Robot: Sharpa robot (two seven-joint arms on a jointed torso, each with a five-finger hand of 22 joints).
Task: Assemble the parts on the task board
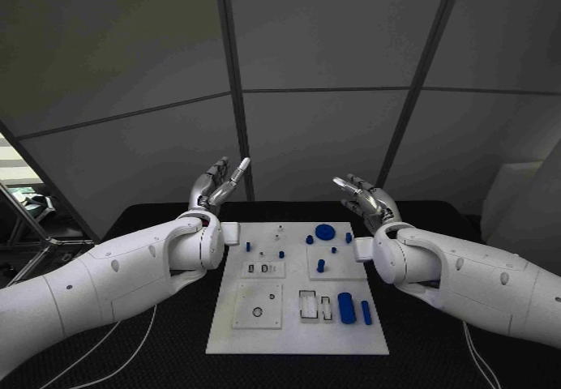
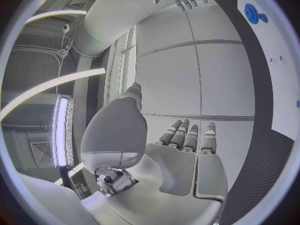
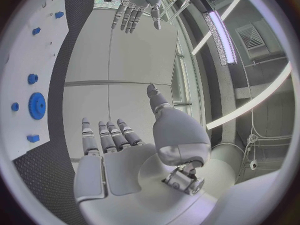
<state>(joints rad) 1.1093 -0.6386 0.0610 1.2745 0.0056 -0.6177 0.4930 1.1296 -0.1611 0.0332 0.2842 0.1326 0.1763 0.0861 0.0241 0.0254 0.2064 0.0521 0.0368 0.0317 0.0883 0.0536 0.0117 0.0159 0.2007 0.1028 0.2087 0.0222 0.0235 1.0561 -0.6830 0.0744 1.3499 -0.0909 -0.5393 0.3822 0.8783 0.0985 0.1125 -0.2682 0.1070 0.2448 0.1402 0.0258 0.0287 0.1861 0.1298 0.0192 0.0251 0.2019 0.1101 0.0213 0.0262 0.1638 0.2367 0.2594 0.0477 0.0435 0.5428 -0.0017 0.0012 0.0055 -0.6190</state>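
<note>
While both our left hand (image 1: 220,185) and right hand (image 1: 366,197) hung spread and empty above the table, the blue parts (image 1: 347,307) lay on the task board (image 1: 298,336); we needed a slow, careful reach.

A matt white task board (image 1: 234,336) carrying smooth blue plastic-looking parts (image 1: 346,307) lies on a rough, woven-looking black table (image 1: 152,356), flanked by the silvery metallic left hand (image 1: 219,185) and right hand (image 1: 366,198) on glossy white arms.
</note>
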